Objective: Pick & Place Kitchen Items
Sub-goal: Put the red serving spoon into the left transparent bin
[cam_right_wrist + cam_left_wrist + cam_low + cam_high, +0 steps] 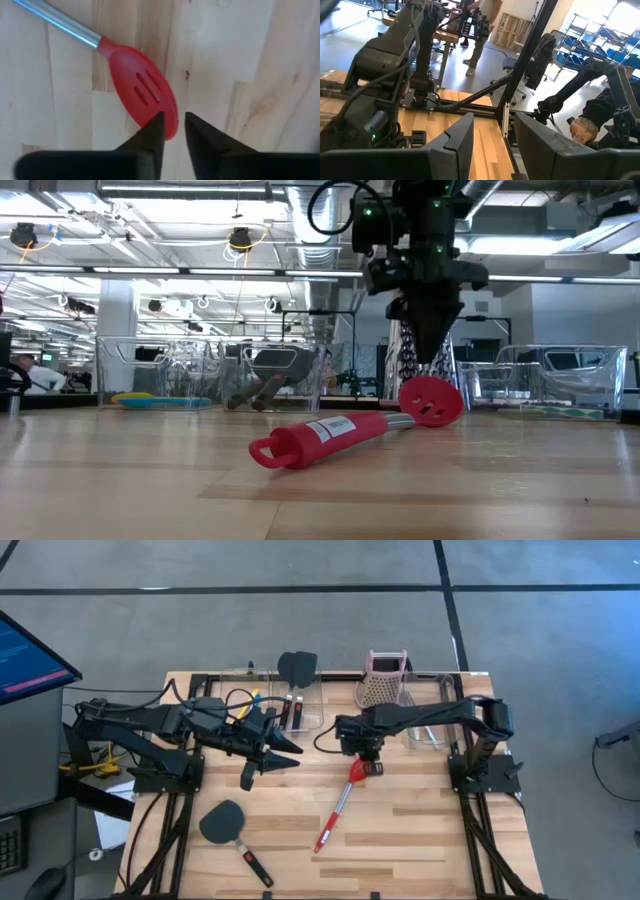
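A red spoon (338, 808) with a slotted bowl (142, 92), a metal shaft and a red handle (320, 436) lies flat on the table's middle. Its bowl points toward the far edge. My right gripper (174, 125) points straight down over the tip of the bowl (432, 400), its fingers a narrow gap apart. It hangs just above the bowl, and I cannot tell whether it touches. My left gripper (290, 755) hangs open and empty above the table's left half. A black spatula (225, 823) lies flat near the front left.
Clear plastic bins (300, 712) (432, 725) stand along the far edge; one on the left holds two more black spatulas (296, 668). A pink-topped metal grater (385, 680) stands between them. Bare wood lies to the right of the spoon and toward the front edge.
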Motion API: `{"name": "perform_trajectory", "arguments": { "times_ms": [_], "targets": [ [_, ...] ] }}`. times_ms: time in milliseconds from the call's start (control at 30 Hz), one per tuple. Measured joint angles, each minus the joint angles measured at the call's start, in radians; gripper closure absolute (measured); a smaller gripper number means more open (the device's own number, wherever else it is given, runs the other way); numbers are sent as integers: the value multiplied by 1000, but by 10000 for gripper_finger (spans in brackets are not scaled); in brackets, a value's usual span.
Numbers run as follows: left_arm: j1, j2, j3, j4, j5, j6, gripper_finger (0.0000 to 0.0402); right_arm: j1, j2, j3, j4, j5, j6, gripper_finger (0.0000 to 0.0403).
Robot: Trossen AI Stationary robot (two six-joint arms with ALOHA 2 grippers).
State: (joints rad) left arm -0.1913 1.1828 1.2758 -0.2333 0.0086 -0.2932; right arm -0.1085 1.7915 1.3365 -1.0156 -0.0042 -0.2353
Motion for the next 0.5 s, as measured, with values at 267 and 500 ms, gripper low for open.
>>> {"name": "perform_trajectory", "arguments": {
  "times_ms": [267,500],
  "targets": [
    [0,0,0,-25,0,0,275,0,31,0,15,-22,-28,220],
    [0,0,0,-29,0,0,275,-21,29,0,28,-42,-46,164]
  ]
}}
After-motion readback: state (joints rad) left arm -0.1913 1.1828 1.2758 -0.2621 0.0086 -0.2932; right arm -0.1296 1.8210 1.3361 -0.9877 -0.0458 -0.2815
